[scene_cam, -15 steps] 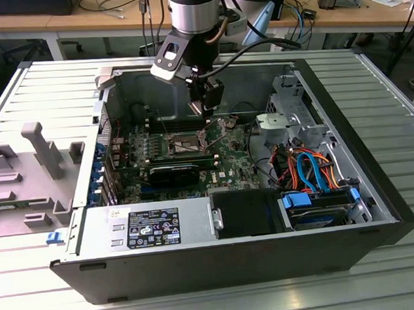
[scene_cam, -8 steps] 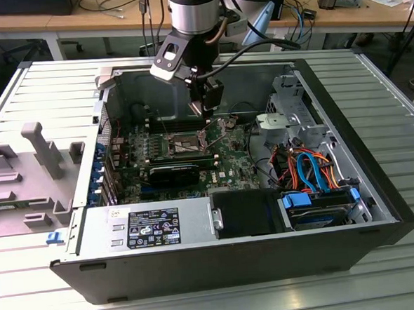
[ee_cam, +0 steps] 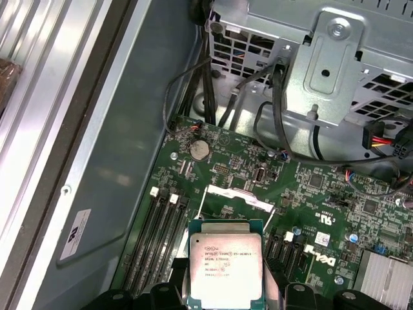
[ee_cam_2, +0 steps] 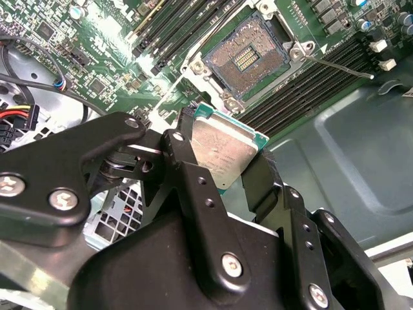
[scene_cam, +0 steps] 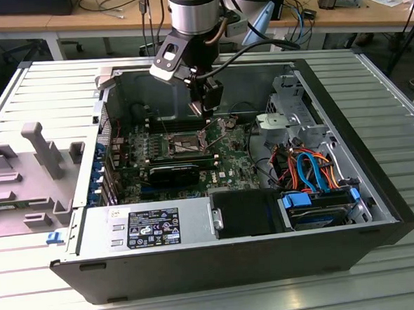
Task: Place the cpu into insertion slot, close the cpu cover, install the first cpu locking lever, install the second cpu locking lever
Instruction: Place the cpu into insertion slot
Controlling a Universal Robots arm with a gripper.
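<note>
- An open computer case (scene_cam: 235, 266) lies on a ribbed metal table (scene_cam: 41, 95).
- The gripper (ee_cam_2: 222, 156) has its jaws shut on the cpu (ee_cam_2: 218, 143), pinching two side edges.
- The empty insertion slot (ee_cam_2: 248, 58) sits under the jaws.
- The chip looks light, stiff and easy to break, so only its edges should be held.

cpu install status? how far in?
Done: the small flat silver-topped cpu is gripped in the black claw, above the green motherboard. In hand: placement; the square silver-rimmed insertion slot lies open and empty, chip not yet in. Left: the thin silver cpu cover looks raised, not closed; one thin silver locking lever juts free, unlatched.
</note>
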